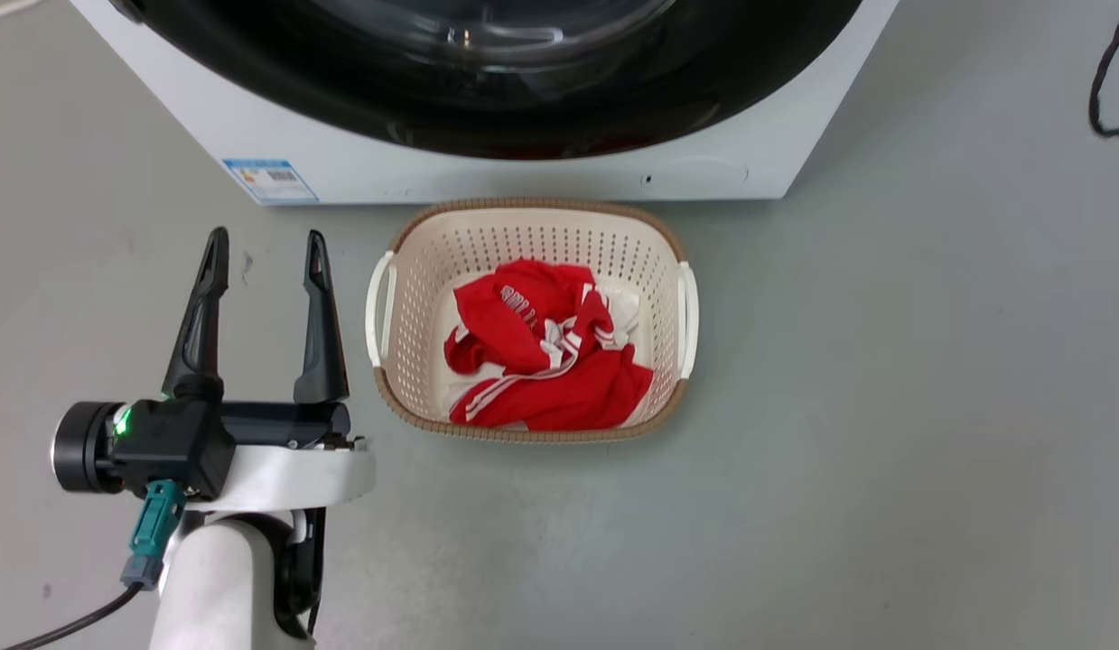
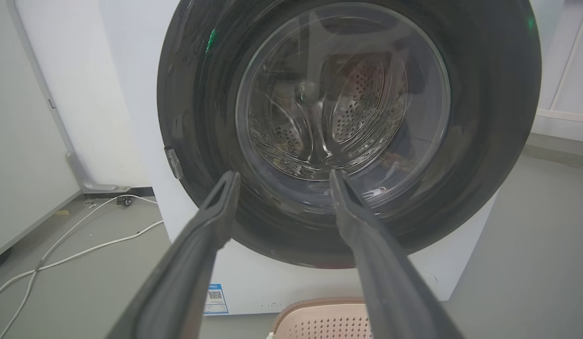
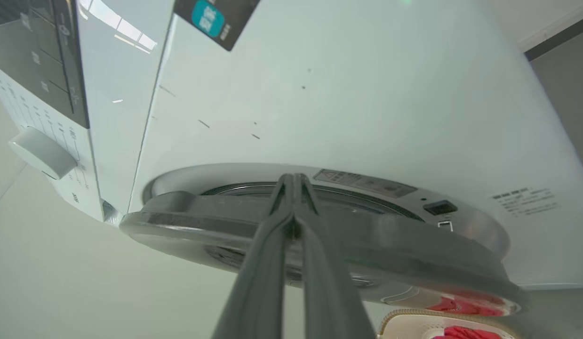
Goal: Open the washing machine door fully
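The washing machine door is a big glossy black disc with a clear glass bowl, on the white washing machine. Its lower arc shows at the top of the head view. In the right wrist view the door is seen edge-on, with a narrow gap between it and the machine front. My right gripper is shut, its tips lying across the door's edge and reaching that gap. My left gripper is open over the floor, left of the basket, and points at the door with nothing between its fingers.
A beige perforated basket holding red clothing stands on the floor right in front of the machine. White cables lie on the floor to the machine's left. A black cable lies at the far right. The control knob sits on the machine's panel.
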You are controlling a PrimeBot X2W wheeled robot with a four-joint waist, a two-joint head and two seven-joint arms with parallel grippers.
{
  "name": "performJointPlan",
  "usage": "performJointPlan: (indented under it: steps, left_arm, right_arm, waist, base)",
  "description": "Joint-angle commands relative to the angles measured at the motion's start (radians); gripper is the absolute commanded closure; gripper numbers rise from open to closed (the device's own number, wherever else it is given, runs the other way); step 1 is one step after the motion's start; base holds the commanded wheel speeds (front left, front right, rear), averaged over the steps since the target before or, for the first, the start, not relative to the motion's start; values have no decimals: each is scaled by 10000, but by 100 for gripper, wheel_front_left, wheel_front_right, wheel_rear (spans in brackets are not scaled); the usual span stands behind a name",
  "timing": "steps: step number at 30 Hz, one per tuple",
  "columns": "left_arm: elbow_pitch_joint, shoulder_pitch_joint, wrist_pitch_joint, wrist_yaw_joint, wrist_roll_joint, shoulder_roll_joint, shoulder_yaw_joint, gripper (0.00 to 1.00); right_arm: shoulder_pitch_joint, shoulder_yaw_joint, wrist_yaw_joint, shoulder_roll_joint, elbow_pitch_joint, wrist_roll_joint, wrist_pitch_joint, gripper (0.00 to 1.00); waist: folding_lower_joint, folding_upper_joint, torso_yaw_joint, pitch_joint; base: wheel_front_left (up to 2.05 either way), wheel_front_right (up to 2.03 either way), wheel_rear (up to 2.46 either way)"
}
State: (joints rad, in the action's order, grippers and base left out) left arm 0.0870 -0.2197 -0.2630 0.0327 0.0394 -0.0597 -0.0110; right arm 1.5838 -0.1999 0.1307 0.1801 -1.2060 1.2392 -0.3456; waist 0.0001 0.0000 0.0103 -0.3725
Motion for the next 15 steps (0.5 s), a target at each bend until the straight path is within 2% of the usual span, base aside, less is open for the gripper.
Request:
performJointPlan:
  steps: [1, 15]
  left_arm:
    - [79, -206, -25, 4, -53, 14, 11, 0]
    - [136, -668, -25, 92, -34, 56, 128, 0]
  right_arm:
    - [192, -53, 0, -29, -176, -122, -43, 100]
    - [966, -276, 0, -474, -809, -566, -1058, 100]
  waist:
    - [-1, 0, 65, -239]
    - [-1, 0, 190, -957]
  base:
    - [0, 0, 0]
    - [0, 0, 0]
